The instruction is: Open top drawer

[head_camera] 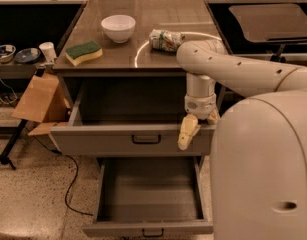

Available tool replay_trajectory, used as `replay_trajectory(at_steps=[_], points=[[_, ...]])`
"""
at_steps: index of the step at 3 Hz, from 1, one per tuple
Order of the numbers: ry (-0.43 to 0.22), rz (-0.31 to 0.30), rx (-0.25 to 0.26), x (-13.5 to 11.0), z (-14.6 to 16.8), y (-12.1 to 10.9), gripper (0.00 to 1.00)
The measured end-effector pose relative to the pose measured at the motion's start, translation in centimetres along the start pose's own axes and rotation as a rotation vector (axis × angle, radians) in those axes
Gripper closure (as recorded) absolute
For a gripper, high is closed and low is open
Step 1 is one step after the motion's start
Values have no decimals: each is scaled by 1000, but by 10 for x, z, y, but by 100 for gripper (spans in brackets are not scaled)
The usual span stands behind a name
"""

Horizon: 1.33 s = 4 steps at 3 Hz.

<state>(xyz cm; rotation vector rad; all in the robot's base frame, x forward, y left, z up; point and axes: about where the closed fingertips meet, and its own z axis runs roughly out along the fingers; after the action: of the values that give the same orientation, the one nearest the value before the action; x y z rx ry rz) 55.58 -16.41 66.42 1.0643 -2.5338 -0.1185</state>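
Claw: gripper [189, 131] sits at the right end of the top drawer's front panel, at its upper edge, hanging at a slant from the arm's wrist
Claw state: open, but cannot tell how far, or whether it has hold of the panel
Arm: cream arm [233, 69] comes in from the right, bends over the counter's front right corner, then drops steeply
Top drawer: top drawer [103, 141] pulled well out from under the counter, grey front panel facing camera, black bar handle [146, 139] at centre, left of the gripper and apart from it
Lowest drawer: lower drawer [148, 199] also pulled out, further than the top one, deep grey box with its handle at the bottom edge of frame
Surface: brown metal countertop [158, 14] with a curved bright glare across it
On surface: white bowl [118, 27] back left; green-and-yellow sponge [83, 52] front left; crumpled packet [164, 39] on its side, right of centre, near the arm's elbow
Room left: low shelf with two small dishes [3, 53] and a white cup [47, 51]; tan board [38, 99] leaning beside the cabinet
Floor: speckled terrazzo [33, 204], black cable [68, 184] looping on it
Room right: dark counter with a dark tray [273, 21]
Hidden: robot body [263, 169] fills the lower right and covers both drawers' right ends
Hard to make out: top drawer's inside is in shadow; packet's print unreadable
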Motion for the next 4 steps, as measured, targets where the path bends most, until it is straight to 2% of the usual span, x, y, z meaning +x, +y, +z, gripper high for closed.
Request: replay_trajectory(at_steps=[1,2,3,4], points=[[50,38,-26,17,-4,-4,0],[42,28,-38,16,-9,2,0],[16,-20,-64,17,-25,6,0],[-31,-107,-47,15,-54,22,0]])
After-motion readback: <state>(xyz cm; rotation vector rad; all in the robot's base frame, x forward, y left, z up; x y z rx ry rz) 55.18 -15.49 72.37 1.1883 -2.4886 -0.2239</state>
